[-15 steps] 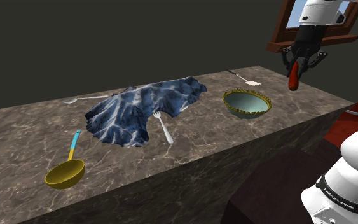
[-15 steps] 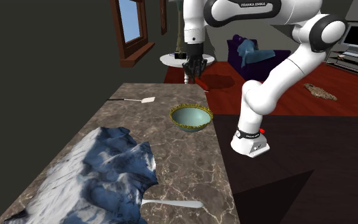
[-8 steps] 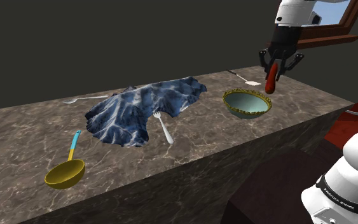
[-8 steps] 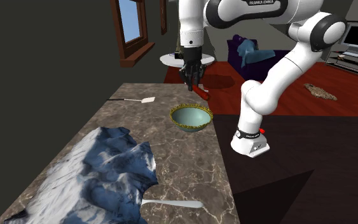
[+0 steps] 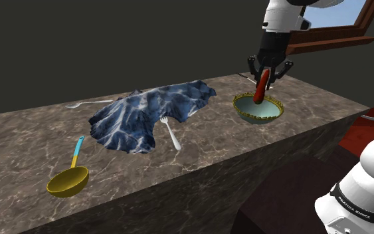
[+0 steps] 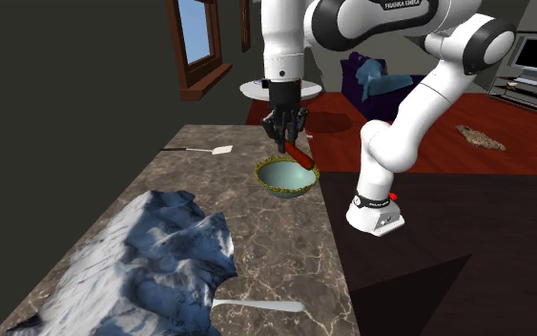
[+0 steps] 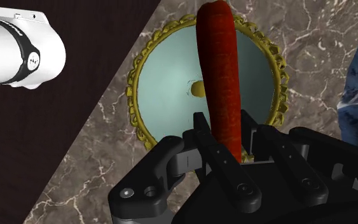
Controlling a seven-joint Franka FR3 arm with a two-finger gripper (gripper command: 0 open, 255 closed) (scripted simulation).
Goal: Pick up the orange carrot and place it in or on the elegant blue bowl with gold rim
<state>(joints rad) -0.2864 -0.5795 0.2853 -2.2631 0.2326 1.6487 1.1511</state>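
Note:
My black gripper (image 5: pixel 266 69) (image 6: pixel 286 134) (image 7: pixel 229 137) is shut on a reddish-orange carrot (image 5: pixel 261 86) (image 6: pixel 299 156) (image 7: pixel 219 70), which hangs down from between the fingers. Directly below it on the marble counter sits the pale blue bowl (image 5: pixel 258 108) (image 6: pixel 286 177) (image 7: pixel 166 83) with a scalloped gold rim. The carrot's lower end hovers just above the bowl's opening; in the wrist view it runs across the bowl's middle.
On the counter (image 5: pixel 39 146) lie a crumpled blue-and-white cloth (image 5: pixel 149 113) (image 6: pixel 147 262), a fork (image 5: pixel 170 131), a spoon (image 5: pixel 86 103), a yellow ladle (image 5: pixel 69 178) and a white spatula (image 5: pixel 257 83) (image 6: pixel 199 149) behind the bowl. A window (image 5: pixel 331 30) is at the back right.
The arm has carried the carrot leftwards in the shoulder view, from beyond the counter's right end to a spot over the bowl, and lowered it a little.

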